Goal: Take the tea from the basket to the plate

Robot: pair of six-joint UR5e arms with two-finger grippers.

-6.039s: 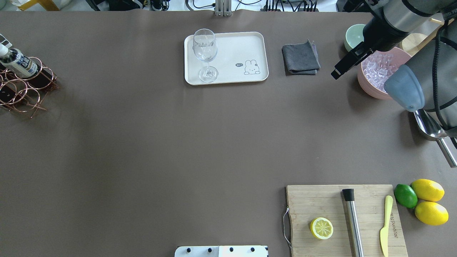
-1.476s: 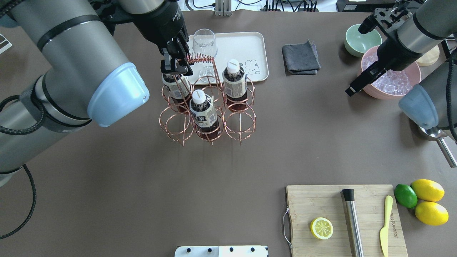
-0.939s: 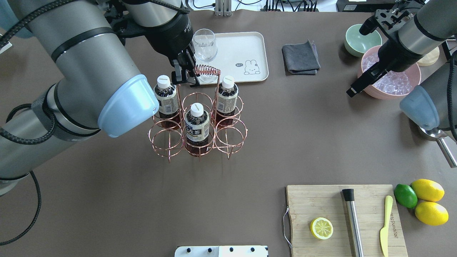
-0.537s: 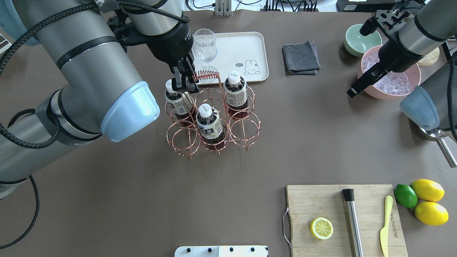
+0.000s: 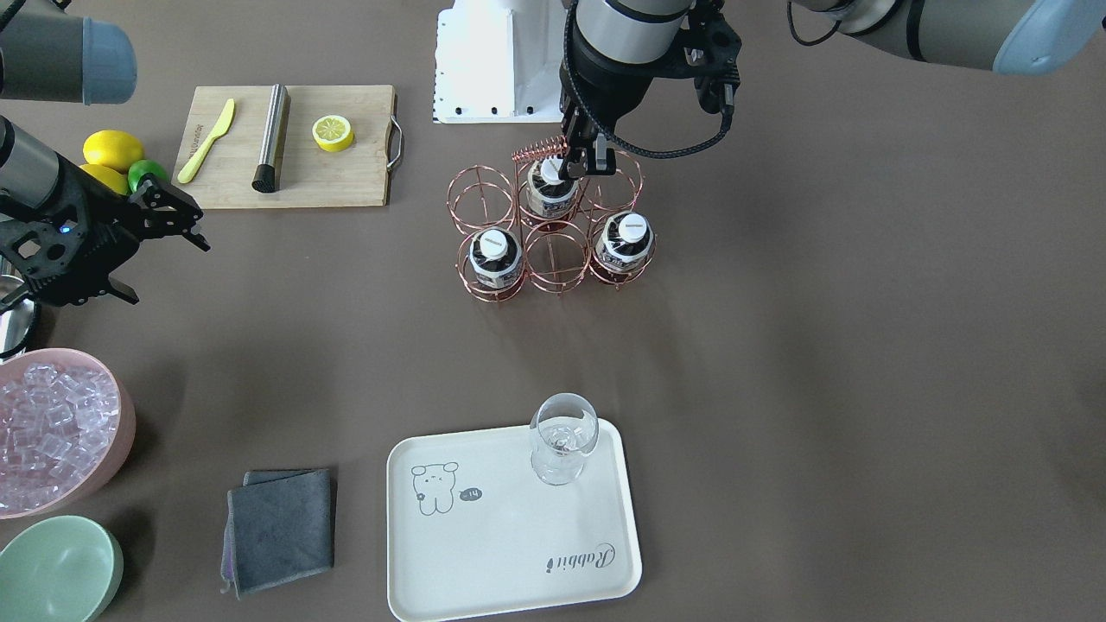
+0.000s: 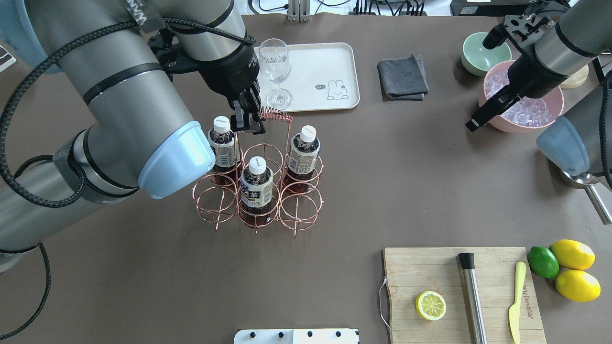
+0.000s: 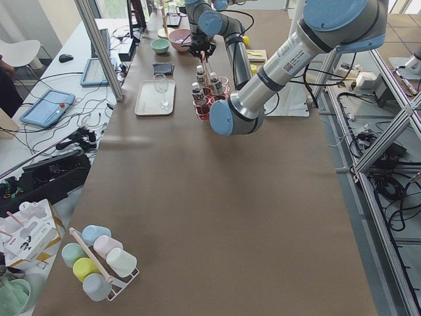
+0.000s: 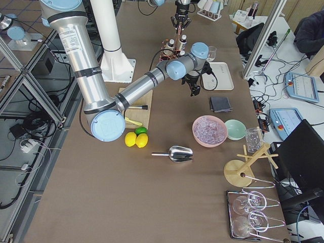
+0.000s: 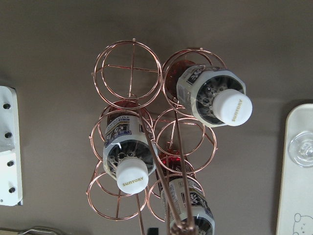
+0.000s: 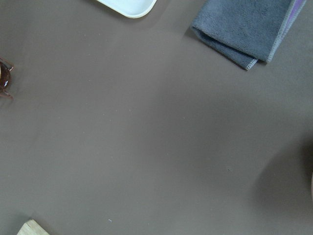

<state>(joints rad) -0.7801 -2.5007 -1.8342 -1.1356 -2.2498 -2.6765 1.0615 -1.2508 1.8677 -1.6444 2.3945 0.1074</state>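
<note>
Nearest the robot, at the lower right of your overhead view, a wooden board (image 6: 420,272) lies on the worktop (image 6: 143,286). Farther out, around mid-worktop, you find the copper wire basket (image 6: 299,208). Three tea bottles (image 6: 256,184) stand upright in its rings, one in the middle of the near row and one at each end of the far row. You cannot tell from these views whether its feet touch the worktop.

The left arm sweeps in from the left. Its blue-capped elbow sits beside the basket and its wrist points straight down over the rack. The left pincer (image 6: 248,123) is clamped on one end of the basket's coiled handle (image 6: 277,114).

Beyond the basket and apart from it lies the cream plate (image 6: 315,62), with a stemmed glass (image 6: 274,62) standing at its left end. At the far right, the right arm hangs over a pink bowl of ice (image 6: 540,112), and the right pincer (image 5: 168,269) is spread wide.
</note>
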